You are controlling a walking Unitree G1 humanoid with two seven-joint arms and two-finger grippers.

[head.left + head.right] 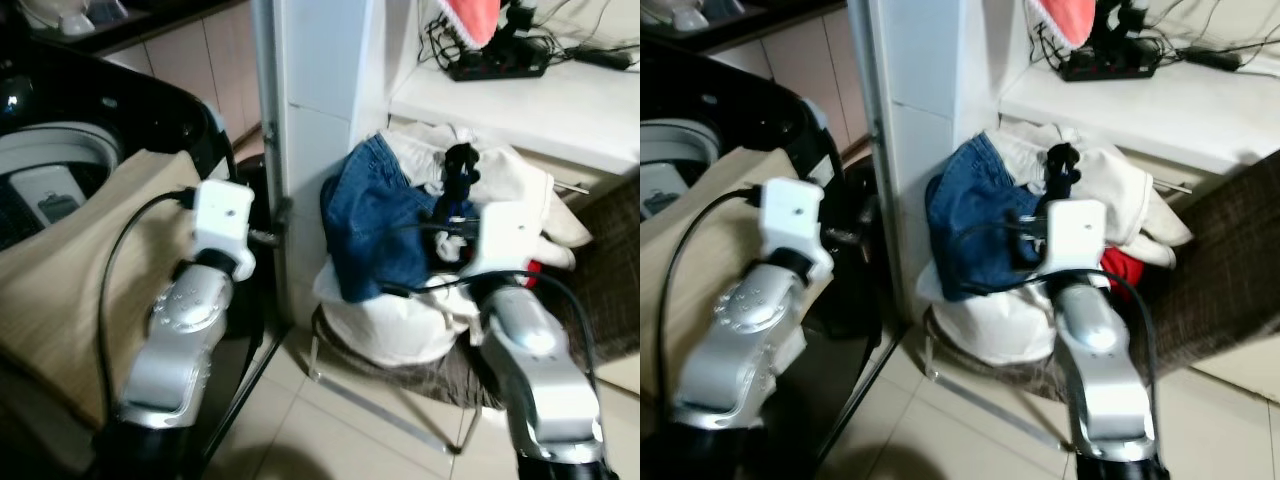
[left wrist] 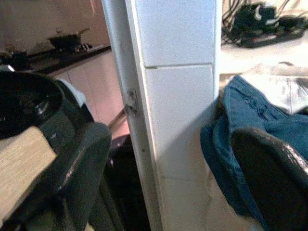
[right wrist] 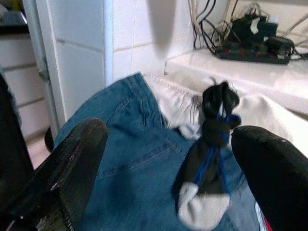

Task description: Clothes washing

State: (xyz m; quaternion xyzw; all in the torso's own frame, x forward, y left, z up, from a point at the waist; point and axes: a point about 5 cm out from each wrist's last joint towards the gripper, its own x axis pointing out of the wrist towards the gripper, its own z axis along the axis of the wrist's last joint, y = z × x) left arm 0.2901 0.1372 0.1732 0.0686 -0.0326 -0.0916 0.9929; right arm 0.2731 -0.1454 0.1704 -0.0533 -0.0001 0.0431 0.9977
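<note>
The right gripper's (image 3: 168,178) fingers (image 3: 72,163) are spread wide around a black sock (image 3: 209,144) atop jeans (image 1: 375,225) on the chair (image 1: 390,350), gripping nothing. The left gripper's (image 2: 159,183) fingers are also spread, empty, beside the washer (image 1: 60,150). Loading looks barely begun.

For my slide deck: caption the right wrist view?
Open right hand poised over a black sock lying on blue jeans atop the laundry pile.
</note>
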